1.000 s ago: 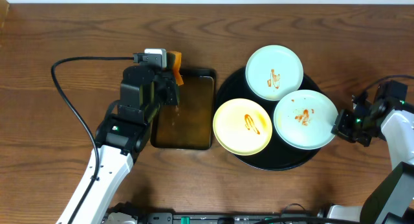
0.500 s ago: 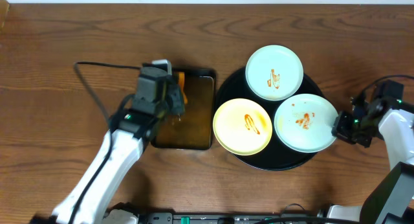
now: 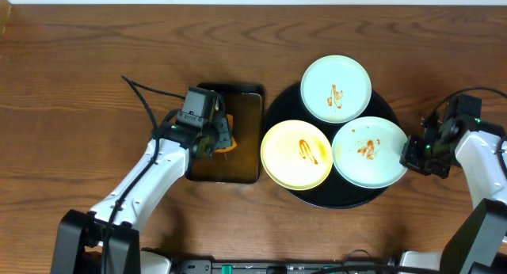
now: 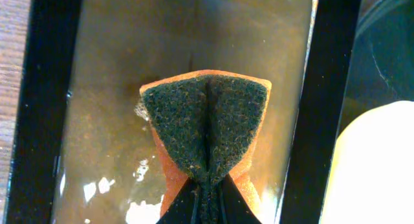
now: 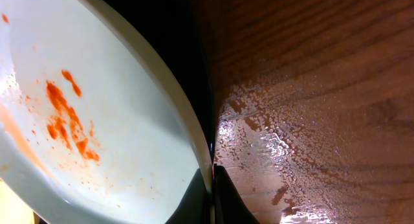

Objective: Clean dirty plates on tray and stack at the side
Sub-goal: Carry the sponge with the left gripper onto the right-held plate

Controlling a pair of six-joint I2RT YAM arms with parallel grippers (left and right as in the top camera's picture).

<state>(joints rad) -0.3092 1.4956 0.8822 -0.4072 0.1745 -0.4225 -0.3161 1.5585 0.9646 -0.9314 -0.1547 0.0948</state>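
Three plates lie on the round black tray (image 3: 305,199): a mint-white plate (image 3: 337,88) at the back, a cream-yellow plate (image 3: 297,155) at front left, and a mint-white plate (image 3: 368,151) at front right, each with orange sauce smears. My right gripper (image 3: 410,154) is shut on the right rim of the front-right plate (image 5: 97,114), which is tilted in the right wrist view. My left gripper (image 3: 220,135) is shut on an orange sponge with a dark scouring face (image 4: 207,130), held over the rectangular dark pan (image 3: 230,159).
The pan (image 4: 48,107) holds shallow brownish water. The wood tabletop right of the tray is wet (image 5: 284,153). A black cable (image 3: 142,96) trails from the left arm across the table.
My left gripper has carried the sponge forward and right over the pan. My right gripper has shifted the front-right plate slightly left.
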